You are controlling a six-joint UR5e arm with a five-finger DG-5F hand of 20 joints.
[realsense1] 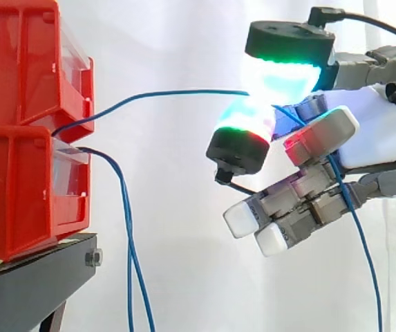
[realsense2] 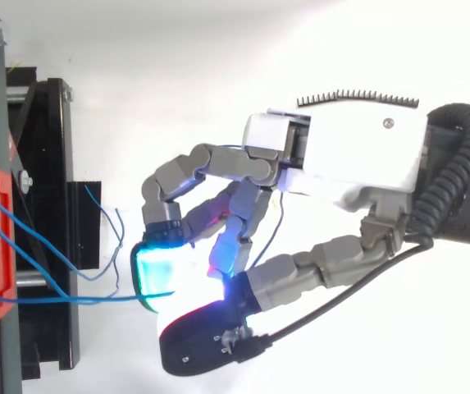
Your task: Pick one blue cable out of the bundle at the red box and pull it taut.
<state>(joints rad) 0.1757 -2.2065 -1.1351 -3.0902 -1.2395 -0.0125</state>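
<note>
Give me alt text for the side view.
The hand, at the right, pinches a blue cable between two glowing pads; the cable arcs gently left to stacked red bins on a black stand. Other cables hang from the bins.
</note>
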